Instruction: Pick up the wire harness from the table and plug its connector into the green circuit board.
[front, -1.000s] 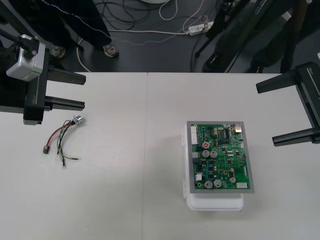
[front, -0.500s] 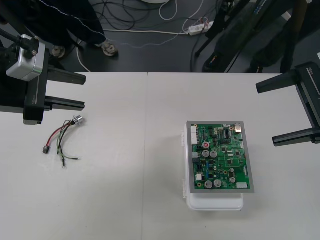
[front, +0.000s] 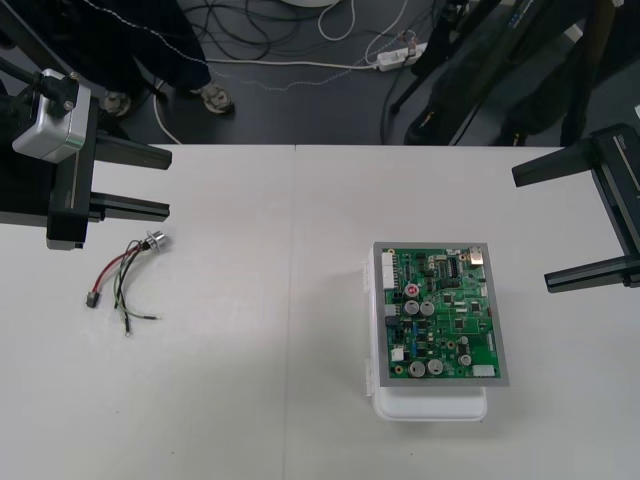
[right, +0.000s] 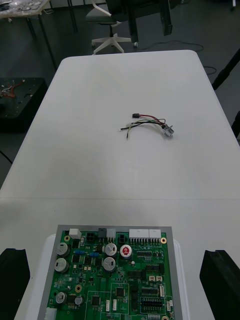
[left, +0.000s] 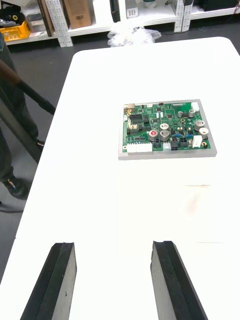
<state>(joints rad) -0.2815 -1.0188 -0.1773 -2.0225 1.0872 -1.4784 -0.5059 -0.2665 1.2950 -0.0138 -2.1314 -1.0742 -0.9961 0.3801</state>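
**Green board bare, harness loose on the table**

Green circuit board (front: 440, 315) and wire harness (front: 125, 280) are well apart, so by my reckoning nothing of the job is done yet. The harness lies flat on the table (front: 280, 420), over on the robot's left, its red, black and green wires in a loose curl. Its round metal socket (front: 155, 240) is at the farther end and the small black plug (front: 93, 298) at the nearer one. Nothing has hold of it.

The left gripper (front: 168, 183) hangs just beyond the harness, toward the table's far left. Its two black fingers (left: 52, 285) are a little under half open with nothing between them. From above, the socket lies just beside the nearer finger, though I judge the gripper to be up off the table, not down at the wires. The right gripper (front: 532, 228) waits at the right edge, its fingers wide apart and empty.

The board sits on its white base (front: 430, 405) right of centre, with no wire leading to it.

Every step is left, I'd say: come down on the harness, close on it near the plug, carry it across to the board, and press the plug home. The left arm looks the better placed to start.
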